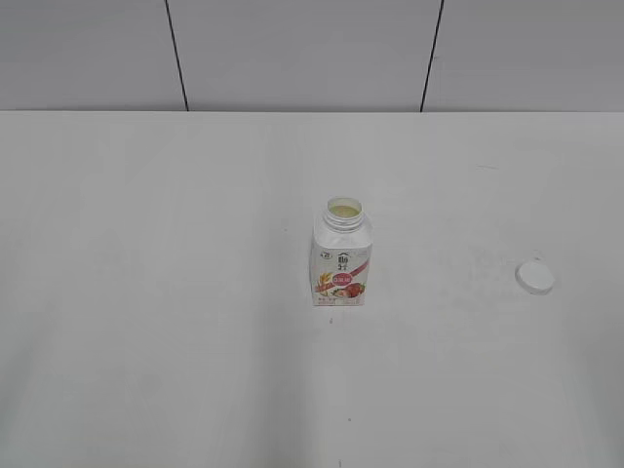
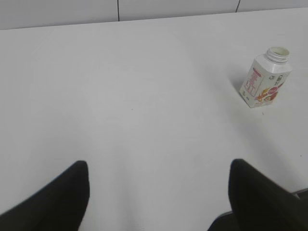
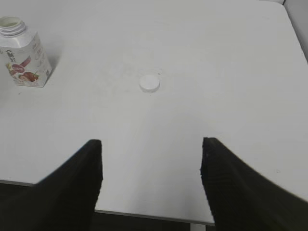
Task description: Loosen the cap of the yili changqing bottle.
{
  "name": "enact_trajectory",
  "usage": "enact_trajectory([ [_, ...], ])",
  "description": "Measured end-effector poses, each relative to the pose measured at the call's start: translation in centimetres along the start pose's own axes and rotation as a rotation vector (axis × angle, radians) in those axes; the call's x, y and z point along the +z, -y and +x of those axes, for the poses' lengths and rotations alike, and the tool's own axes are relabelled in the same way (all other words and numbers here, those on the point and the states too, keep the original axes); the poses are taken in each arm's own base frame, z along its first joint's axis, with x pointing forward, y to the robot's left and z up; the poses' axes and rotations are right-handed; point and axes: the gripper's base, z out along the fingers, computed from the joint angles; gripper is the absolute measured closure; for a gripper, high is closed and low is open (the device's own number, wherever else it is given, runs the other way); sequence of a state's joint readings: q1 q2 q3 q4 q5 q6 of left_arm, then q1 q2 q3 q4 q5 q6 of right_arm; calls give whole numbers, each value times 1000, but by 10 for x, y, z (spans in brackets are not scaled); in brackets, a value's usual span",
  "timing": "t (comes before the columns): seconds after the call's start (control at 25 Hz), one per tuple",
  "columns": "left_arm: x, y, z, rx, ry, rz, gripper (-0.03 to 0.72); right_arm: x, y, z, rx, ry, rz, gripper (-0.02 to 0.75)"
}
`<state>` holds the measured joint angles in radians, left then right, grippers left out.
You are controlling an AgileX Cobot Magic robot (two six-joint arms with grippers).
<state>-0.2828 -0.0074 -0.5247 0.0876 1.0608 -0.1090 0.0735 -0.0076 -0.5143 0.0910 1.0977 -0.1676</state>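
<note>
The yili changqing bottle [image 1: 342,255] stands upright near the middle of the white worktop [image 1: 146,292], its wide round neck open and pale contents visible inside. The cap [image 1: 534,278] is off and lies flat on the worktop well apart from the bottle, at about 3 o'clock from it in the exterior view. My left hand [image 2: 159,195] hangs over bare worktop with its fingers spread wide and nothing between them; the bottle sits off at about 2 o'clock in its wrist view. My right hand [image 3: 151,180] is likewise spread wide and holding nothing, with the cap straight ahead at 12 o'clock and the bottle at about 10 o'clock.
</note>
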Motion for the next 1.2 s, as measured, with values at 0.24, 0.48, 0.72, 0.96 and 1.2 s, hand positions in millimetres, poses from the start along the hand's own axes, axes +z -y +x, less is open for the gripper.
enact_trajectory([
  [0.24, 0, 3, 0, -45, 0, -39, 144, 0, 1, 0, -6, -2, 12, 224],
  [0.48, 0, 5, 1, -88, 2, -92, 144, 0, 1, 0, -6, -2, 12, 224],
  [0.72, -1, 6, 1, -122, 6, -156, 144, 0, 1, 0, -7, -2, 12, 224],
  [0.96, -1, 7, 1, -144, 9, -203, 144, 0, 1, 0, -7, -2, 12, 224],
  [1.2, -1, 7, 1, -145, 8, -203, 144, 0, 1, 0, -7, -2, 12, 224],
])
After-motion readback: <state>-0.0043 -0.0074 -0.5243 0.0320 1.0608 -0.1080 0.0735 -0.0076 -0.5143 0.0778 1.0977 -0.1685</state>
